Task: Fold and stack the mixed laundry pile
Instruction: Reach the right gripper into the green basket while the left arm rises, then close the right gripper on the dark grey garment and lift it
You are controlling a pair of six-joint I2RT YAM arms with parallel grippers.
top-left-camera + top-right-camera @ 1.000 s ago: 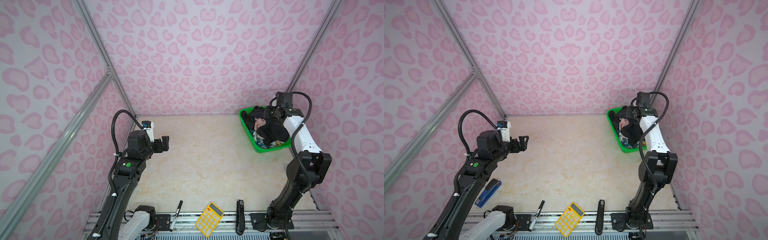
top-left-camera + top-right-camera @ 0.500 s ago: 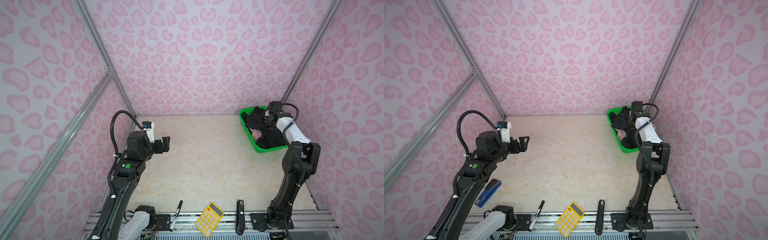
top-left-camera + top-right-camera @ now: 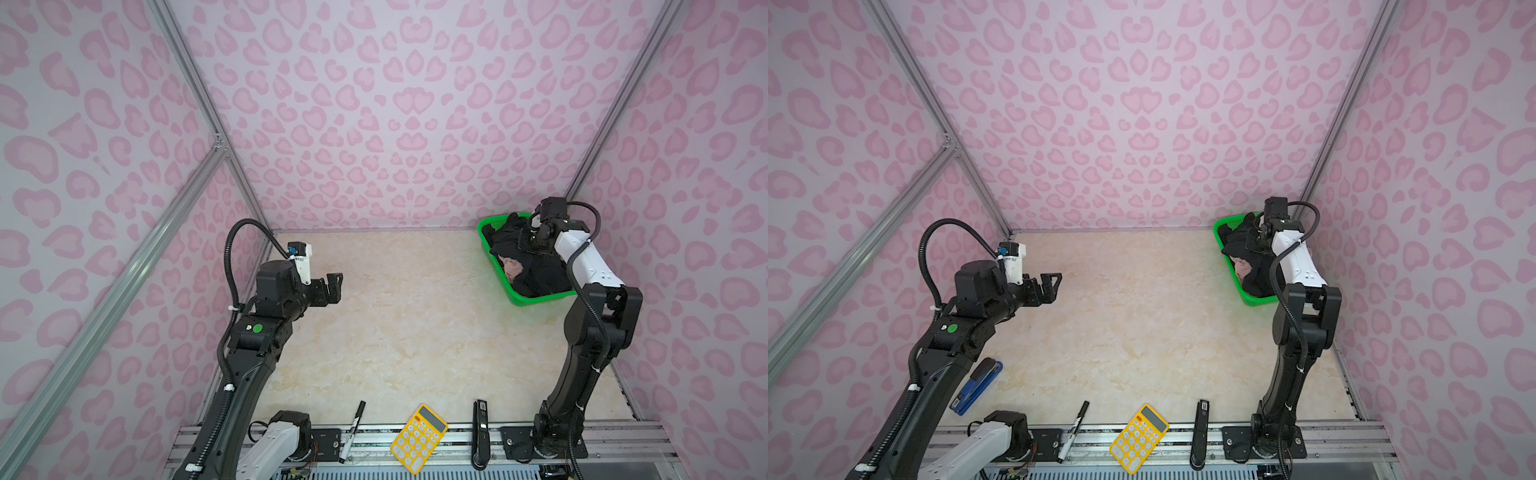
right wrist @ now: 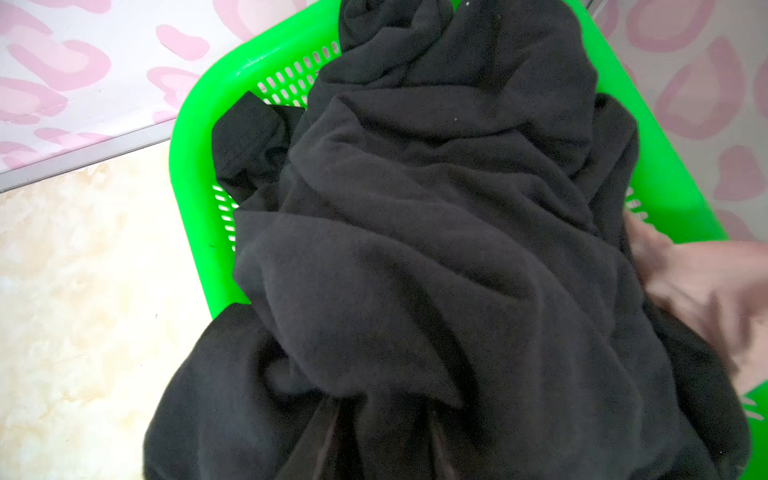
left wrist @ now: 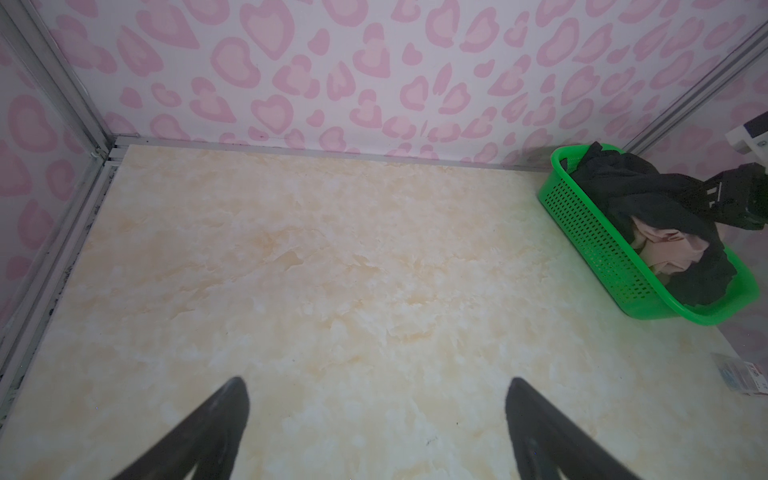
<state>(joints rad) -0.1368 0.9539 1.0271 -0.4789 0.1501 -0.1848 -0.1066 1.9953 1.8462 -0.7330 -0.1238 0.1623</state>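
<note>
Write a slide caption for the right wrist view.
Crumpled black garment fills the green basket, pink fabric beside it.

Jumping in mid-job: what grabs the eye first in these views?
The bright green mesh basket in the far right corner stands out, heaped with a black garment and a dusty-pink piece peeking from under it, with the right gripper down at the black cloth. The left gripper hangs wide open above the marbled tabletop on the left, and a yellow calculator lies at the near edge.
</note>
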